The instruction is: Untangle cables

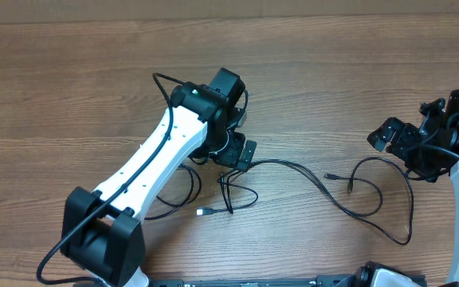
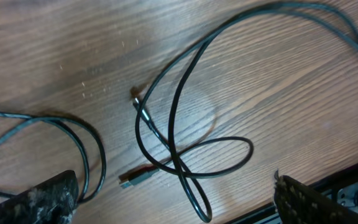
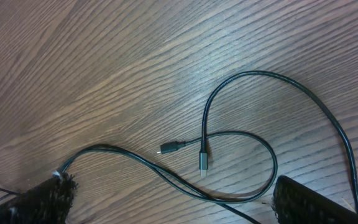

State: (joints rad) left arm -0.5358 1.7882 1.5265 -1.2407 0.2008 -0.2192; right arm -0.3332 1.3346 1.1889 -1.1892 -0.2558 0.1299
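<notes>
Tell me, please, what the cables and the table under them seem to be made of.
The cables look like black rubber or plastic sheathing, smooth with a faint sheen; they bend in soft loops. One plug seems to have a dark plastic body with a pale, probably metal tip. The table shows streaky brown grain: wood or wood-print laminate, satin; I cannot tell which.

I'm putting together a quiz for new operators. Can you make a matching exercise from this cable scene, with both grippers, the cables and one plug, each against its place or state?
1. left black two-finger gripper
2. right black two-finger gripper
3. thin black cables
4. silver-tipped plug

A. open, at the table's right side
B. loose on the brown wooden table, loops crossing
C. on the wood beside the white left arm
D. open, by the crossed loops mid-table

Pairs: 1-D, 2-A, 3-B, 4-C
</notes>
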